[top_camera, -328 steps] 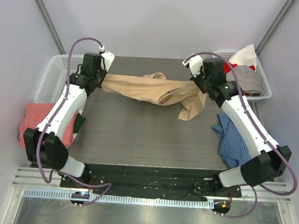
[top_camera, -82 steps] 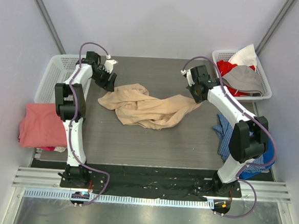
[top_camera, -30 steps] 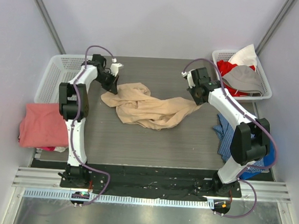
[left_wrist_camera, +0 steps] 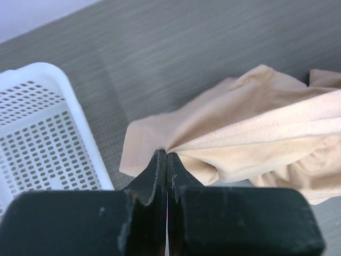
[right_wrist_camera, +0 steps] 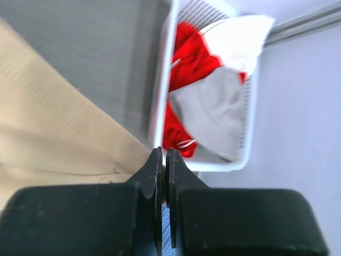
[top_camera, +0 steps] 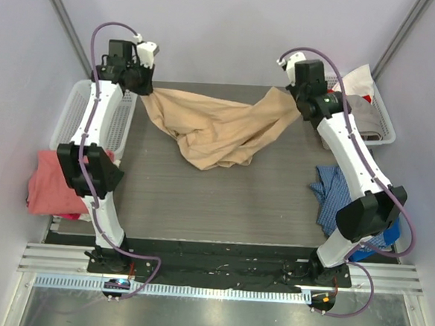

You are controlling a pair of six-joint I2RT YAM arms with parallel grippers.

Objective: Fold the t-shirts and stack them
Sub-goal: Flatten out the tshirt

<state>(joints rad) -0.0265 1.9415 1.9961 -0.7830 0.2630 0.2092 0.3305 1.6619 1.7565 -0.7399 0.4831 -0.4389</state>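
Note:
The tan t-shirt (top_camera: 212,129) hangs stretched between my two grippers over the far half of the dark table, and its lower folds rest on the tabletop. My left gripper (top_camera: 139,81) is shut on the shirt's left edge. In the left wrist view the jaws (left_wrist_camera: 167,154) pinch the tan cloth (left_wrist_camera: 256,128). My right gripper (top_camera: 299,101) is shut on the shirt's right edge. In the right wrist view the jaws (right_wrist_camera: 164,151) are closed against the tan cloth (right_wrist_camera: 53,128). The salmon-pink t-shirt (top_camera: 52,185) lies left of the table.
A white basket (top_camera: 94,117) stands at the far left; it also shows in the left wrist view (left_wrist_camera: 42,133). A second white basket (top_camera: 384,126) at the far right holds red, grey and white clothes (right_wrist_camera: 208,96). A blue checked cloth (top_camera: 336,192) lies at the table's right edge.
Both grippers have risen and moved back and apart. The tan shirt, lying bunched on the table a second ago, is now lifted and stretched between them.

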